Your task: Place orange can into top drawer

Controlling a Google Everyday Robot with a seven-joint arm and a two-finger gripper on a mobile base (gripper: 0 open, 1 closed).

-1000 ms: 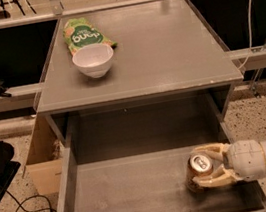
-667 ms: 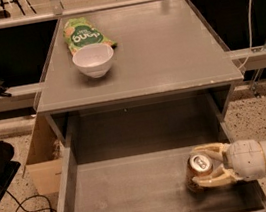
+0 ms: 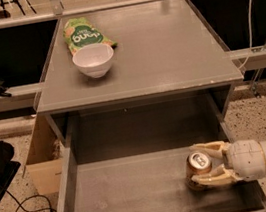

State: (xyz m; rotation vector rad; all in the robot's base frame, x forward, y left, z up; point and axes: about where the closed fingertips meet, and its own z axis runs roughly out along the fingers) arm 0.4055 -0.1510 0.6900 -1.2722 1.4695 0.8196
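1. The orange can [image 3: 198, 168] is standing upright on the drawer floor with its silver pull-tab top facing up. It is sitting toward 4 o'clock of the floor, near the right wall.
2. The top drawer [image 3: 133, 199] is lying pulled open, showing itself wide, shallow and grey, with low side walls.
3. The gripper [image 3: 193, 165] is reaching in from 3 o'clock, its pale fingers releasing the can's far and near sides.

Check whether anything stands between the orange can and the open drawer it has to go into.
Nothing visible does. The can is down inside the drawer, near its right front corner, being released by the gripper, one of its fingers on each side. The bowl and bag lie up on the tabletop.
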